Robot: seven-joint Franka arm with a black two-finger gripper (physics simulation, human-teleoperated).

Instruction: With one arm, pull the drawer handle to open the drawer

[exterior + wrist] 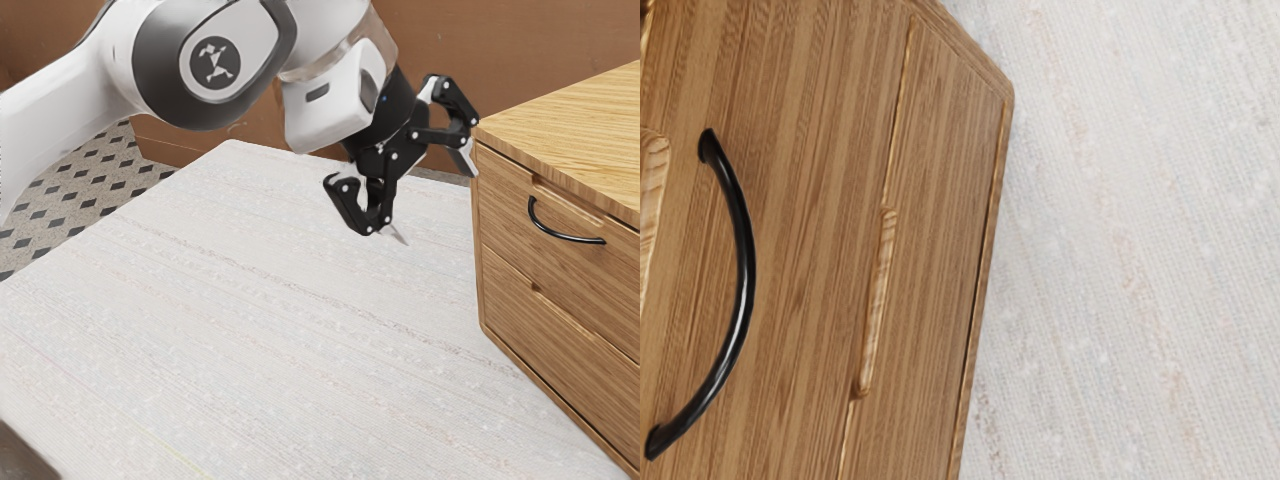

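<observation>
1. The black gripper point(433, 200) hangs in the upper middle of the exterior view with its two fingers spread wide apart and nothing between them. One fingertip point(399, 236) points down toward the table, and the other sits higher, near the cabinet's top corner.
2. The white arm point(200, 60) comes in from the upper left of the exterior view and ends at the gripper.
3. The drawer handle point(562, 230), a thin black curved bar, is on the upper drawer front at the right of the exterior view. It is to the right of the gripper and apart from it. In the wrist view the handle point(737, 300) arcs across the wood grain, just beside the seam between the two fronts.
4. The upper drawer point(590, 265) lies flush with the front below it.
5. The wooden cabinet point(575, 115) stands on the pale table point(250, 330) at its right edge.
6. A tiled floor point(80, 190) with dark diamonds shows at the left, and a brown wall point(500, 45) is behind.
</observation>
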